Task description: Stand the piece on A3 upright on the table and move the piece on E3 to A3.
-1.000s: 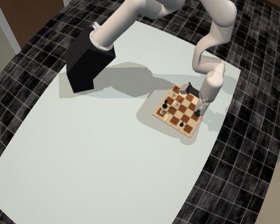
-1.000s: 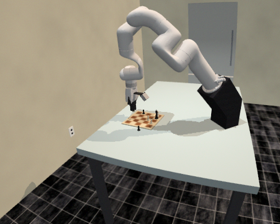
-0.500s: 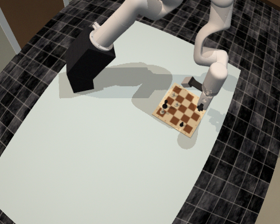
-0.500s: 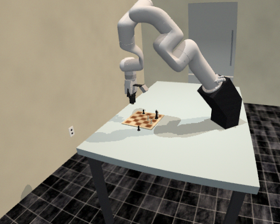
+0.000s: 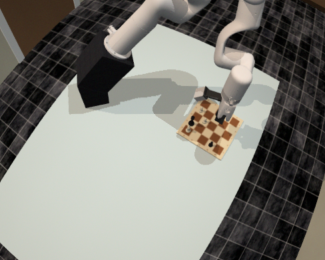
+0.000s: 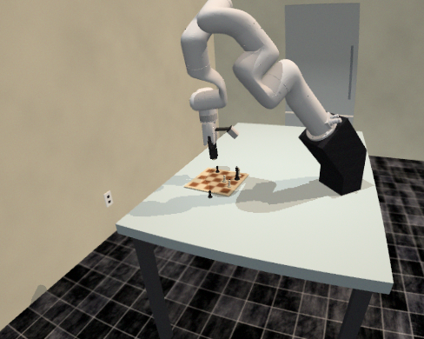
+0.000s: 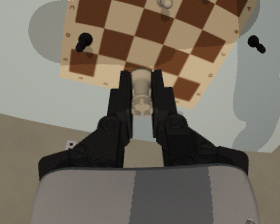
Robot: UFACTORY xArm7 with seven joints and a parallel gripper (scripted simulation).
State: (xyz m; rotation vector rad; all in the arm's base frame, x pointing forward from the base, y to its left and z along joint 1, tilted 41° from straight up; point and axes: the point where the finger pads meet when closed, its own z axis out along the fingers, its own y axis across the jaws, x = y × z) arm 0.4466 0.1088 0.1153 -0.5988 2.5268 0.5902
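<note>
The gripper [image 7: 141, 87] hangs above the chessboard [image 5: 227, 145], its two black fingers clamped on a pale chess piece [image 7: 141, 92] that sits upright between them. In the wrist view the piece's base is at the fingertips, with the board's brown and cream squares well below it. From the side, the gripper [image 6: 212, 151] is plainly lifted clear of the board [image 6: 194, 185], with open air between its tips and the pieces standing there.

The board lies on the pale table [image 5: 106, 169], near the edge farthest from the arm's black base [image 5: 89, 83]. The white arm [image 6: 255, 64] arches up from that base and comes straight down over the board.

On the board, a tall black piece [image 5: 192, 121] stands near one side with a pale piece [image 5: 189, 129] just beside it. Two more pale pieces [image 5: 205, 121] stand closer to the middle and the far edge. A small black pawn [image 5: 210, 145] stands near the board's front edge. In the side view another black pawn [image 6: 209, 194] stands on the table just off the board's near edge, and the first one stands at the far side of the board.

The square letters and digits are too small to read, so I cannot tell which square the held piece is over
</note>
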